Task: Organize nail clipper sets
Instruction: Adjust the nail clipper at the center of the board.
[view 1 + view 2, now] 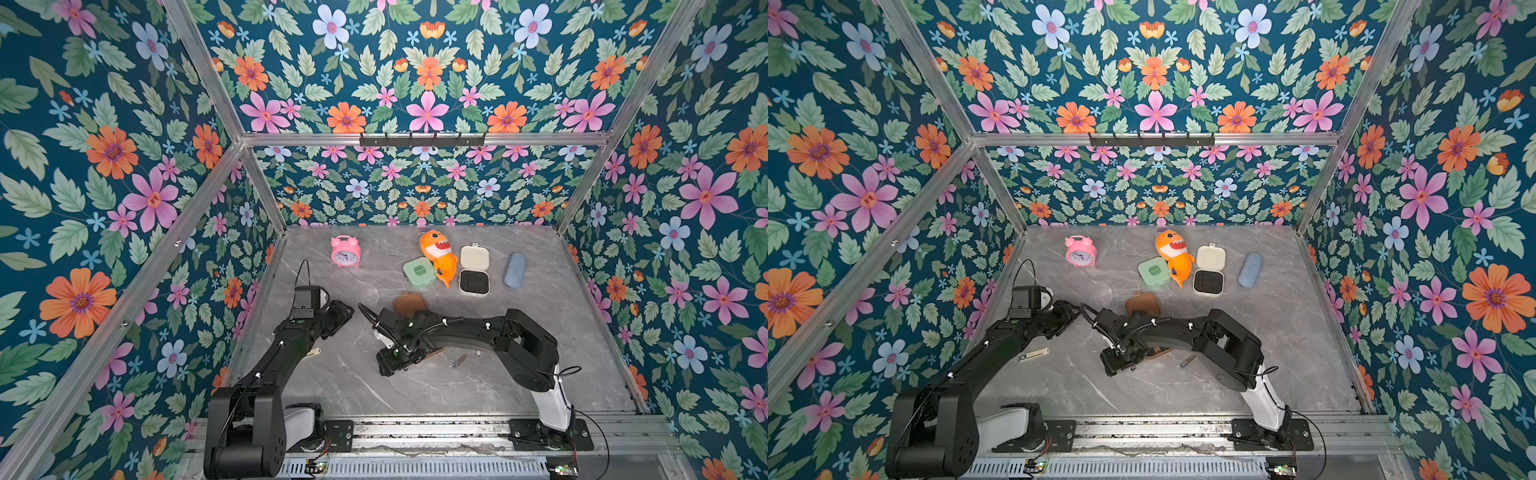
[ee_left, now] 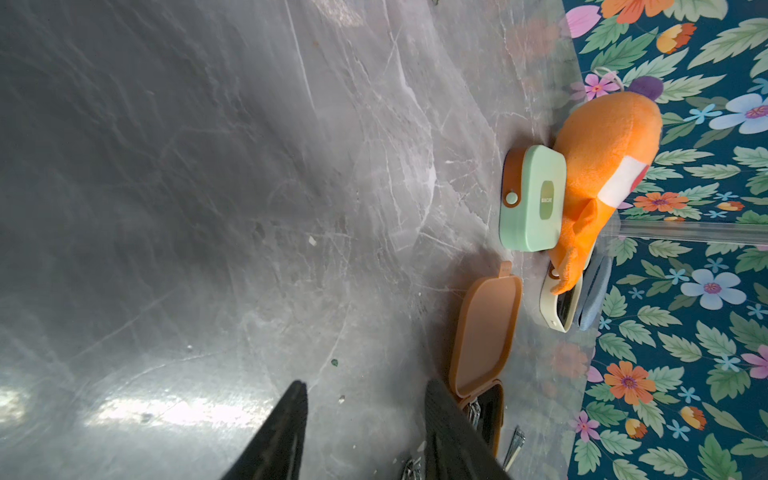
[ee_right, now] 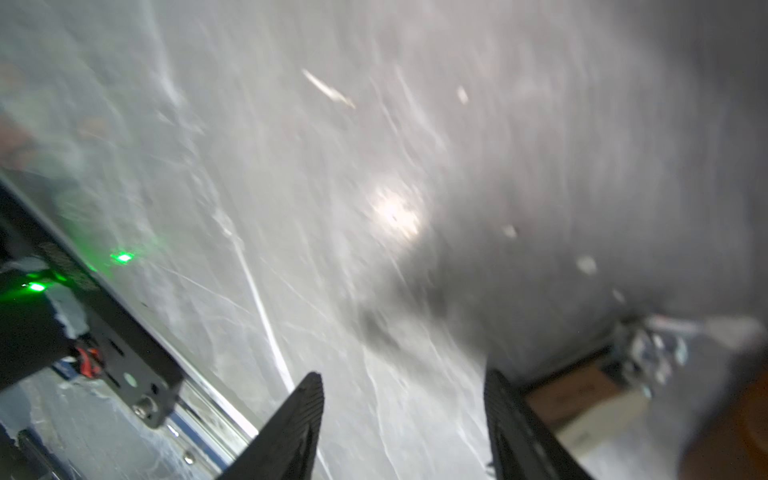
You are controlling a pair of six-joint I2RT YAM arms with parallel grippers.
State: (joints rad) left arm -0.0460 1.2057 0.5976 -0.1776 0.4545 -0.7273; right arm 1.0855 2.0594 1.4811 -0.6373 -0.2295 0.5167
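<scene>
The brown case (image 1: 410,303) lies open at mid-table; its lid (image 2: 486,332) is up and metal tools show in its base (image 2: 492,415). Farther back are the shut mint case (image 1: 419,272) (image 2: 534,203) and the open cream case (image 1: 474,270), whose black insert is bare. Loose small tools (image 1: 457,361) lie right of the brown case, and a cream-handled tool (image 1: 313,352) lies by the left arm. My left gripper (image 2: 365,386) (image 1: 349,311) is open and empty, one finger beside the brown case. Beside the brown case's base hangs my right gripper (image 3: 403,376) (image 1: 384,368), open and empty above bare table.
An orange shark plush (image 1: 438,255) lies between the mint and cream cases, touching the mint one. A blue-grey pouch (image 1: 515,270) sits right of the cream case. A pink alarm clock (image 1: 345,251) stands at the back left. The metal rail (image 3: 137,374) runs along the front edge.
</scene>
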